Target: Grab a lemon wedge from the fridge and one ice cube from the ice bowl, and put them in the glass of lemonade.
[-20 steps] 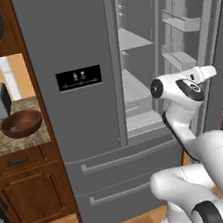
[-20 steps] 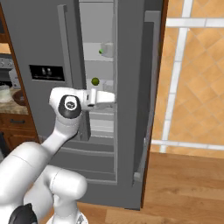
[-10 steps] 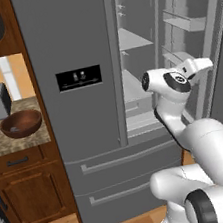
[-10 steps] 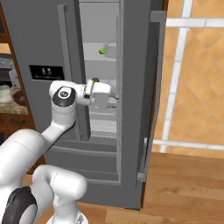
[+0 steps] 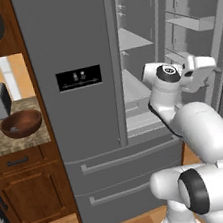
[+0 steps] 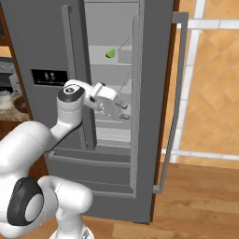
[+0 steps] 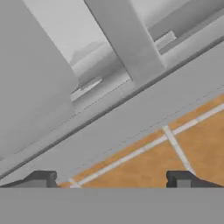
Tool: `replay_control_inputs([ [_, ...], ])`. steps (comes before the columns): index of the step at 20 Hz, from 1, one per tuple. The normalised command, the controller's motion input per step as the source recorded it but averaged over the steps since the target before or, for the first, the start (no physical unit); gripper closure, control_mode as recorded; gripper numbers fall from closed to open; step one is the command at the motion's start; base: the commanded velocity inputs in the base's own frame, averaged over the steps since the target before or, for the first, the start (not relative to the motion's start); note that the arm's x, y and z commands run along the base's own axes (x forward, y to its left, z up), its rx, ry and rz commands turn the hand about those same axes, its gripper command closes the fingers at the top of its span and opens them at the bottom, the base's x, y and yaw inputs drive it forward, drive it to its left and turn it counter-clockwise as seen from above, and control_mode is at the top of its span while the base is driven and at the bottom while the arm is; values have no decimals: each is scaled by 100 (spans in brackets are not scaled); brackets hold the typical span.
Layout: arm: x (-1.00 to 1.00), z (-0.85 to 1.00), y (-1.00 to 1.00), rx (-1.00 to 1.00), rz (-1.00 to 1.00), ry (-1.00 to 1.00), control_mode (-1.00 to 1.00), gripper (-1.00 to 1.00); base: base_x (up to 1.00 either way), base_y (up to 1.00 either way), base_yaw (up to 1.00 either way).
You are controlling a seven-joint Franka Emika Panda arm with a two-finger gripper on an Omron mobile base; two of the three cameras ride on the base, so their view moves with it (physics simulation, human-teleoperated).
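The gripper (image 6: 122, 111) is seen with its jaws spread wide and nothing between them, raised and turned since a second ago toward the open right side of the fridge (image 6: 46, 42). Beyond it, the lemon wedge (image 6: 110, 53) is left on an upper shelf. Farther left, the ice bowl (image 5: 21, 123) is set on the counter (image 5: 22, 142), unmoved.
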Motion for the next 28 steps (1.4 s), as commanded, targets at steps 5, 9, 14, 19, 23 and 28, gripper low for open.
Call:
replay_control_inputs([
  [5,-41,5,-8,0,-15,-16,-100,-100,0,0,0],
  [9,-85,11,12,2,10,-50,-100,-100,0,0,0],
  [14,-79,49,45,1,22,-24,-100,-100,0,0,0],
  [19,-8,23,93,9,32,0,-100,-100,0,0,0],
  [23,0,0,84,23,40,0,-100,-100,0,0,0],
  [28,11,0,65,32,39,0,-100,-100,0,0,0],
])
